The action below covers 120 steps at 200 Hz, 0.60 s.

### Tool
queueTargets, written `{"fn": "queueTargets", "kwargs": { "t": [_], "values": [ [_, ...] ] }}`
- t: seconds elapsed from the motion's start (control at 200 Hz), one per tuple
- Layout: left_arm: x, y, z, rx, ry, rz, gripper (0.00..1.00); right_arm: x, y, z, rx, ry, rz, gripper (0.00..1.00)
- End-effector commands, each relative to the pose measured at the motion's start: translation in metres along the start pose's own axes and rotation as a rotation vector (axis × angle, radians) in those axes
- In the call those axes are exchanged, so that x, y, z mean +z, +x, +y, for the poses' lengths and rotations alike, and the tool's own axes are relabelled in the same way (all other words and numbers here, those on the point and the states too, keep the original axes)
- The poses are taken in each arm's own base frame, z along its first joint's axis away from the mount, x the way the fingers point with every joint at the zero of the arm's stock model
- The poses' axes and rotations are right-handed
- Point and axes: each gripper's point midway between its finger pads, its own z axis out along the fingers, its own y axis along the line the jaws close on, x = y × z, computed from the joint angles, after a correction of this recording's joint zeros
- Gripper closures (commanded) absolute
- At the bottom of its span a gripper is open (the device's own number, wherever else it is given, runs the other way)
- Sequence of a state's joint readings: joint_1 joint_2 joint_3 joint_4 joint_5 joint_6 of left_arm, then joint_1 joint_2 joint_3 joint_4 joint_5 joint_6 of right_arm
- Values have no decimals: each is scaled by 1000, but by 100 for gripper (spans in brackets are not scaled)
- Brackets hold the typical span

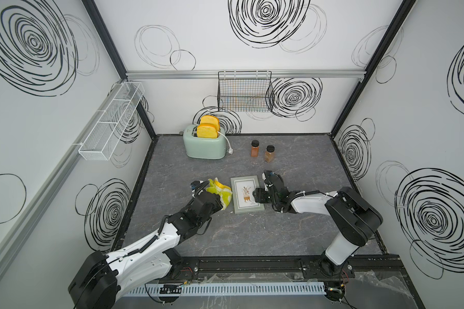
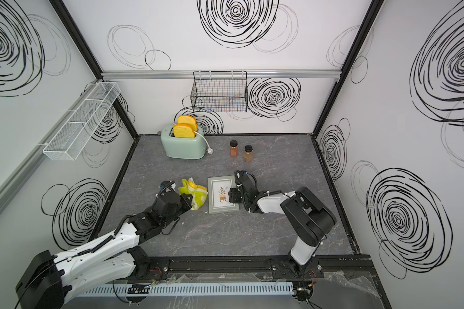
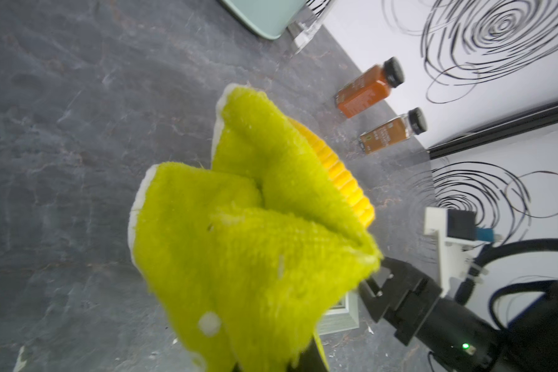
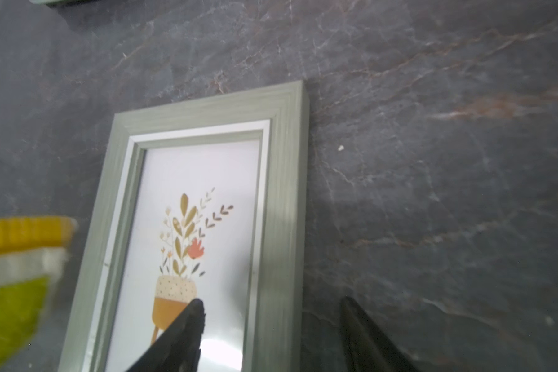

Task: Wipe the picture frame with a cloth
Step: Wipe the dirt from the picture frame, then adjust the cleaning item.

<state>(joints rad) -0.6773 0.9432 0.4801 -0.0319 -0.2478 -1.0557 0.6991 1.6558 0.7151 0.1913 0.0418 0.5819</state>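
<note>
1. Top views: the worktop (image 1: 252, 235) is dark grey stone-look with pale veins, enclosed by white walls printed with black scribbled circles and framed by black and aluminium rails. A white mesh shelf (image 1: 110, 120) hangs on the side wall; a black wire basket (image 1: 245, 92) hangs on the back wall. A mint toaster (image 1: 204, 145) holding two yellow slices stands near the back, with two brown bottles (image 1: 255, 148) beside it.
2. Top views: the picture frame (image 1: 247, 194) lies flat mid-worktop. The cloth (image 1: 220, 191), bunched, sits just beside the frame's edge, gripped by the left tool (image 1: 217, 200), which is clamped tight on it.
3. Top views: the right tool (image 2: 232, 195) sits over the frame's opposite edge.
4. Left wrist view: the cloth (image 3: 255, 241) fills the centre, raised off the worktop (image 3: 62, 161); a frame corner (image 3: 339, 317) shows beneath it. Small pale crumbs lie on the surface.
5. Right wrist view: the right tool (image 4: 271, 322) has its jaws apart, straddling the long edge of the frame (image 4: 281, 193); one finger (image 4: 187, 328) is over the glass, the other outside above the worktop (image 4: 432, 161). It grips nothing.
</note>
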Motion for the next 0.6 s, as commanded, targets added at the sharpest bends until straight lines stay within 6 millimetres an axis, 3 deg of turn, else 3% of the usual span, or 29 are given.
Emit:
{"fn": "queueTargets", "kwargs": {
  "t": [0.0, 0.165, 0.275, 0.395, 0.48, 0.595],
  "values": [
    [-17, -35, -52, 39, 180, -61, 100, -28, -13, 11, -121, 19, -15, 28],
    [-27, -43, -69, -4, 310, -2, 100, -77, -40, 46, -121, -103, -111, 27],
    [-33, -34, -78, -42, 423, 82, 100, -124, -45, 86, -39, -416, -178, 25],
    [-42, -32, -89, -114, 567, 149, 100, -170, -46, 112, 64, -706, -227, 18],
    [-48, -37, -98, -177, 663, 164, 100, -183, -41, 126, 62, -803, -187, 18],
    [-60, -44, -119, -228, 793, 181, 100, -185, -38, 134, 86, -863, -151, 18]
  ]
}}
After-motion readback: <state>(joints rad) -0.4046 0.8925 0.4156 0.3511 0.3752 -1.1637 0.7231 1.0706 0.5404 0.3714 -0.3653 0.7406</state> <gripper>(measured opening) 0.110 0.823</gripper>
